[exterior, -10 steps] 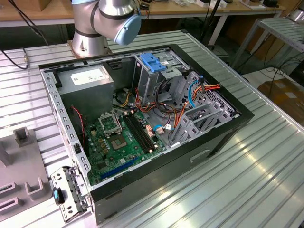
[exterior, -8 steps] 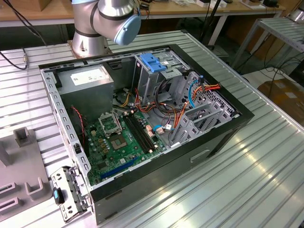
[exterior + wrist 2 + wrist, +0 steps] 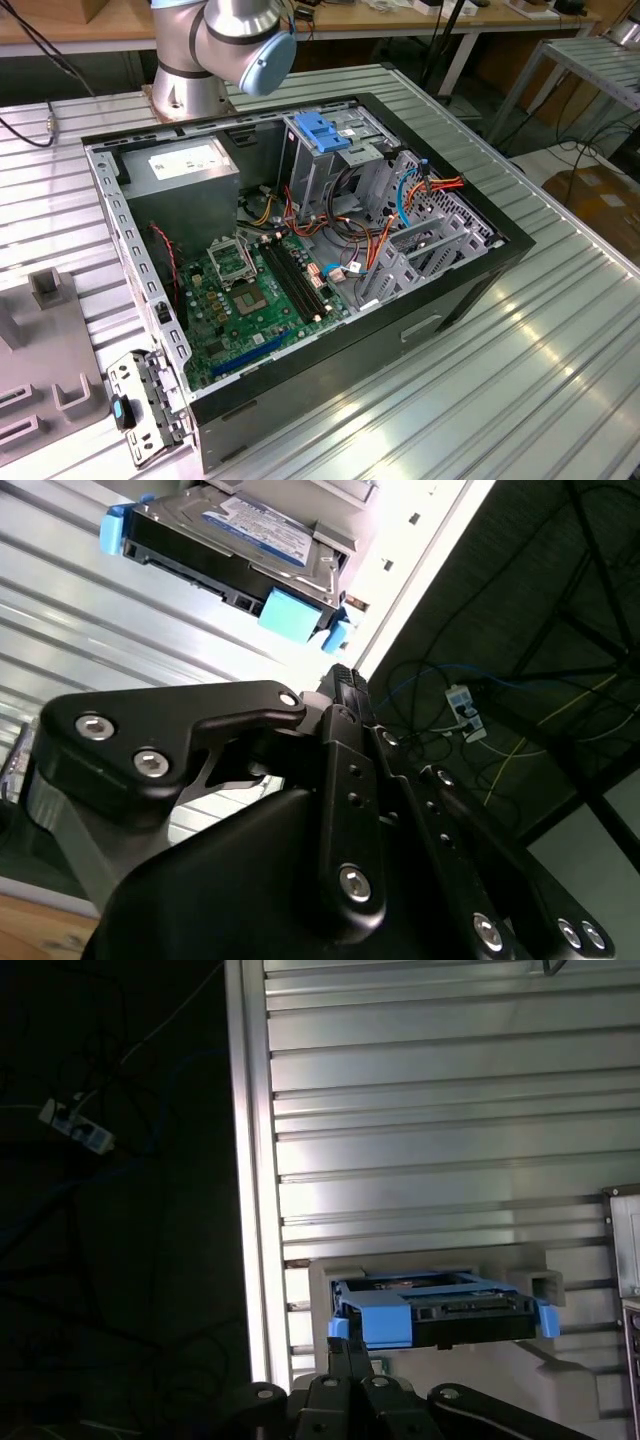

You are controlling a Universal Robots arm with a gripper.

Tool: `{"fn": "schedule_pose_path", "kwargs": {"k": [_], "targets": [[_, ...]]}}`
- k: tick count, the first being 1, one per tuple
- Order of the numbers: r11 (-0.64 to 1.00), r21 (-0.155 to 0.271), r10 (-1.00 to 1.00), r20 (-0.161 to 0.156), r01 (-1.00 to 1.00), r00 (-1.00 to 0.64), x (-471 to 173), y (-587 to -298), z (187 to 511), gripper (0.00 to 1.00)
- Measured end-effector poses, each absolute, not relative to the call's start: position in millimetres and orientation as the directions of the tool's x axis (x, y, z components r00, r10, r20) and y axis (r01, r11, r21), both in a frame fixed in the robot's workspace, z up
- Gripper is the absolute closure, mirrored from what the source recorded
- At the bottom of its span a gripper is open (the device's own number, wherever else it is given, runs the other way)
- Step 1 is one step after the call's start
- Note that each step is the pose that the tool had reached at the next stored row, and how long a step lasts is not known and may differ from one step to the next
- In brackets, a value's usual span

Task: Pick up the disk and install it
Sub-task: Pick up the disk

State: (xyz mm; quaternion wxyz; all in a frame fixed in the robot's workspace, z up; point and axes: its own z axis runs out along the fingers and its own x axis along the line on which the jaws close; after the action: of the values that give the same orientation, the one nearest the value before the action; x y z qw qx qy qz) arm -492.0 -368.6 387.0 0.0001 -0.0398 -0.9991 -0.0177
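Exterior view, the gripper out of frame. At 8 o'clock of the computer case (image 3: pixel 440 320), grey fixture blocks (image 3: pixel 45 290) stand on the ribbed metal table (image 3: pixel 520 380). At 7 o'clock, just beside the case corner, lies a metal bracket (image 3: pixel 140 405) with a blue latch. The case lies open-side up. At 11 o'clock of it, the arm (image 3: pixel 215 45) is mounted on the table.

Inside the case, the grey power-supply box (image 3: pixel 185 175) sits at 10 o'clock. The green motherboard (image 3: pixel 250 300) lies at 7 o'clock. The metal cage (image 3: pixel 325 150) with the blue handle stands at 1 o'clock. Orange and blue cables (image 3: pixel 420 195) run at 3 o'clock.

Second wrist view: the gripper (image 3: pixel 343 677) has its fingers drawn together with no gap visible and nothing held. The disk (image 3: pixel 250 535), label face showing and blue rails on its sides, lies just beyond the fingertips. Contact cannot be determined.

First wrist view: the disk rests in a pale grey holder (image 3: pixel 330 1275) on the ribbed table, near the table's edge.
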Motion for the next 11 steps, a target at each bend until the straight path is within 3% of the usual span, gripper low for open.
{"fn": "schedule_pose_path", "kwargs": {"k": [11], "targets": [[0.999, 0.035, 0.004, 0.002, 0.005, -1.000, -493.0, -368.6, 386.9, 0.89]]}}
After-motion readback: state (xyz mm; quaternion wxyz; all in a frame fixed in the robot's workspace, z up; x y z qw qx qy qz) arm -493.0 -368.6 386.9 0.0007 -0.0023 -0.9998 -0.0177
